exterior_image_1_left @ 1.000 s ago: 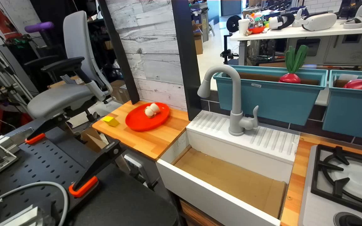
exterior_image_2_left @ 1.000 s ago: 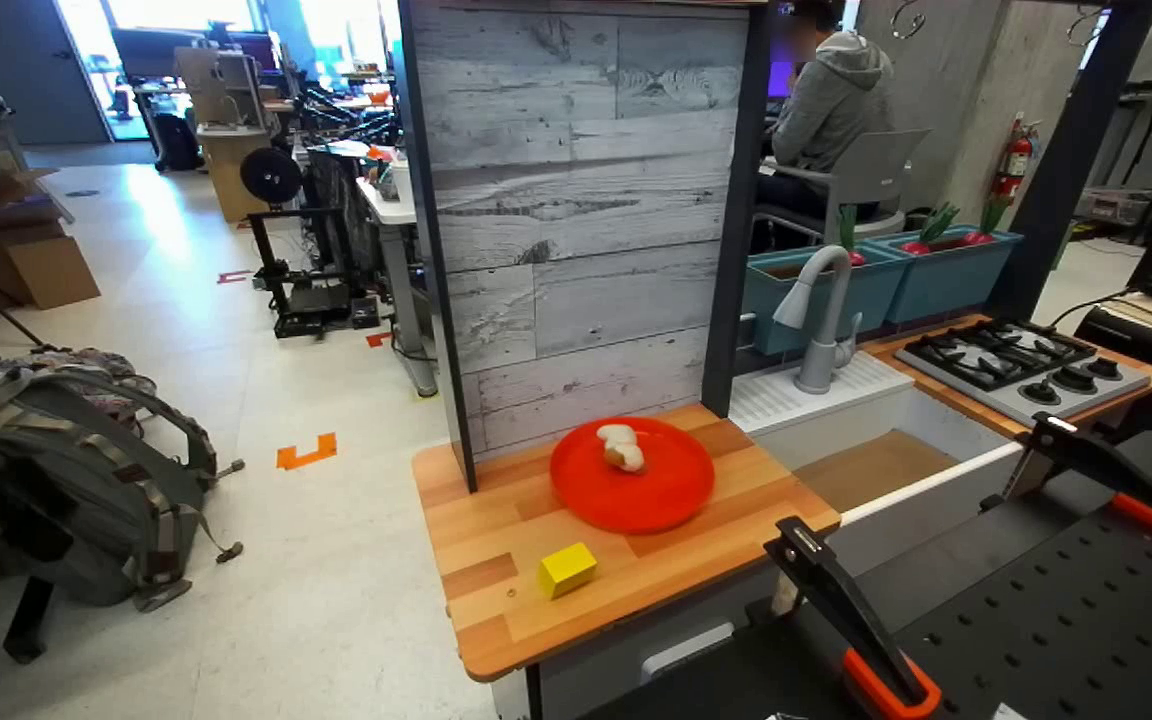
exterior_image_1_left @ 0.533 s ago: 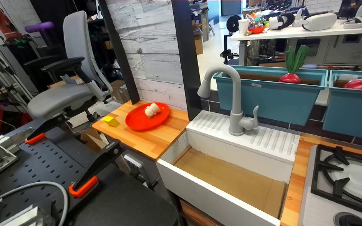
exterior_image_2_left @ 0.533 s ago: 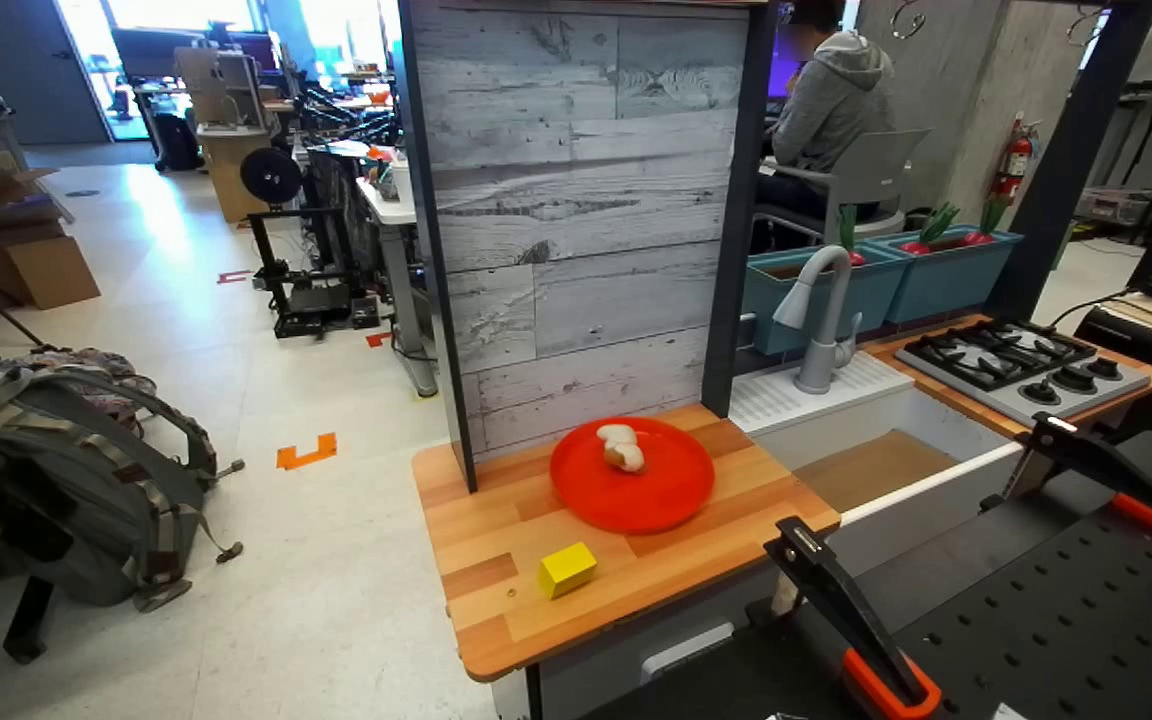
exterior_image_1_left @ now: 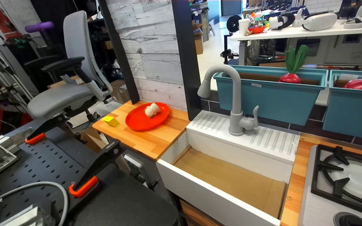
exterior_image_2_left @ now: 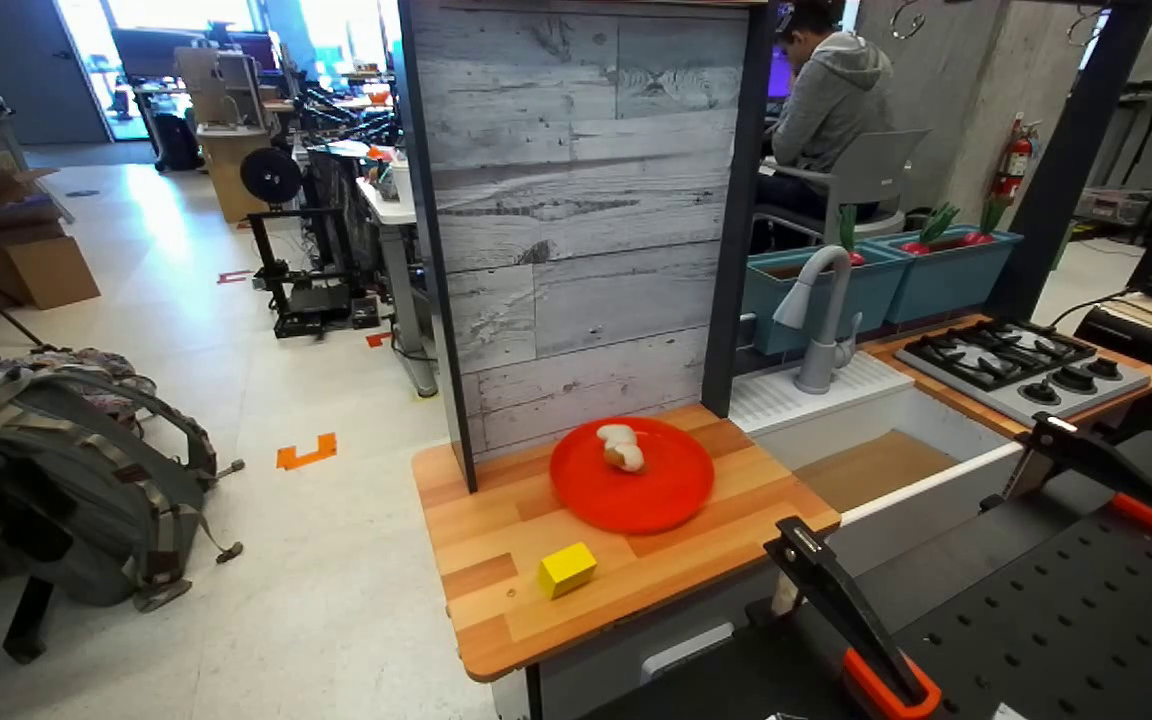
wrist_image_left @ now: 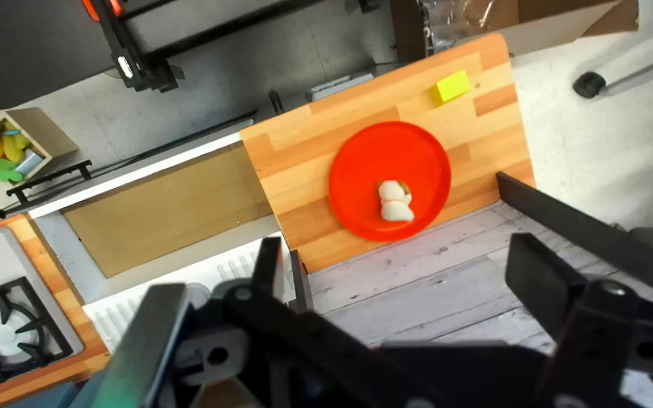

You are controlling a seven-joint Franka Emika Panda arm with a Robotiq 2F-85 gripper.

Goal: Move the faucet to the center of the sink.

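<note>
The claw (wrist_image_left: 397, 263), spread wide, shows only in the wrist view. Both exterior views show the whole faucet (exterior_image_1_left: 237, 97); from the wrist it's mostly hidden, left of the gap.

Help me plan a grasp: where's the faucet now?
Right of centre in an exterior view, the faucet stands on the ribbed back ledge of the sink, before a teal bin.

Entry to the sink (exterior_image_1_left: 212, 202) is free from above. In front, a gap separates it from the bench (wrist_image_left: 32, 51); clamps (exterior_image_2_left: 1101, 465) protrude beyond the bench edge. The faucet (exterior_image_1_left: 237, 94) stands upright at the sink's back, with the bins (exterior_image_1_left: 266, 100) just behind it restricting rear access. Behind the plate (exterior_image_1_left: 137, 121), the panel (exterior_image_1_left: 156, 40) and post (exterior_image_1_left: 187, 53) bar passage. The gripper (wrist_image_left: 397, 258) presents a wide gap between its fingers.
</note>
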